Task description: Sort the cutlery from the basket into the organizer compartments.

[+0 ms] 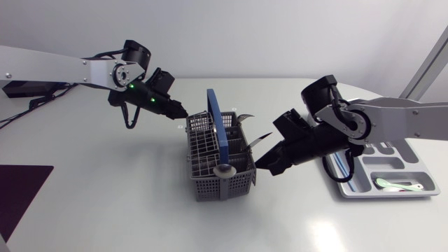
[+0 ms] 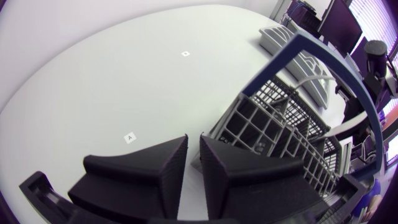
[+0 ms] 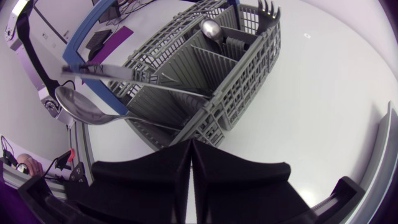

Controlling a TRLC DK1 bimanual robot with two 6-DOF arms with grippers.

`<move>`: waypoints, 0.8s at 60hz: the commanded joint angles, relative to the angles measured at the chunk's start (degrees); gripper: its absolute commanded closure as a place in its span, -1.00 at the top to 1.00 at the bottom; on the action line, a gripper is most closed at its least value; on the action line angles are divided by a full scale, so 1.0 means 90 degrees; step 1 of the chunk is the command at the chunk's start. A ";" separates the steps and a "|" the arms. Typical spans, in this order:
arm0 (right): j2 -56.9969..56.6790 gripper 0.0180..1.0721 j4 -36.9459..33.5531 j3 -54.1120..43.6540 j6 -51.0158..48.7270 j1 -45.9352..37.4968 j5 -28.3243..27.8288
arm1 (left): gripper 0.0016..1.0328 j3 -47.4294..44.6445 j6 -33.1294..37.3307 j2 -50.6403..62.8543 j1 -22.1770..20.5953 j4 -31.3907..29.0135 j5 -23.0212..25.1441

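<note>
A grey wire cutlery basket [image 1: 210, 150] with a blue handle [image 1: 218, 129] stands mid-table. A spoon [image 1: 225, 170] leans at its front, and a knife [image 1: 260, 140] and a fork [image 1: 245, 115] stick out on its right. My left gripper [image 1: 176, 110] hovers at the basket's far left corner; its fingers [image 2: 168, 162] are a narrow gap apart with nothing between them. My right gripper [image 1: 268, 162] is shut and empty just beside the basket's right wall. Ahead of it, a spoon [image 3: 87, 112] and a knife [image 3: 124, 71] jut from the basket [image 3: 242, 81].
The grey organizer [image 1: 378, 195] lies at the right under my right arm, with a pale spoon [image 1: 395, 184] in its front compartment. A dark mat [image 1: 21, 196] covers the near left corner. Small markers [image 2: 130, 136] are stuck on the table.
</note>
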 commanded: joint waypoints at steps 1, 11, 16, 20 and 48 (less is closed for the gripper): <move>-0.0129 -0.89 -0.0031 -0.0157 -0.0079 0.0181 -0.0092 | -0.65 0.0440 -0.0257 0.0418 -0.0023 -0.0063 0.0106; -0.0343 -0.89 0.0008 -0.0294 -0.0108 0.0328 -0.0092 | -0.63 0.0929 -0.0238 0.0819 0.0026 -0.0161 0.0155; -0.0607 -0.87 0.0096 -0.0460 -0.0303 0.0172 0.0064 | -0.62 0.0929 -0.0209 0.0819 0.0104 -0.0181 0.0165; -0.0802 -0.69 0.0164 -0.0616 -0.0489 -0.0033 0.0132 | -0.49 0.0811 -0.0150 0.0682 0.0211 -0.0229 0.0204; -0.1242 0.24 0.0701 -0.0978 -0.2462 -0.0746 -0.0805 | 0.68 -0.1327 0.0768 -0.1994 0.0231 -0.0102 0.0213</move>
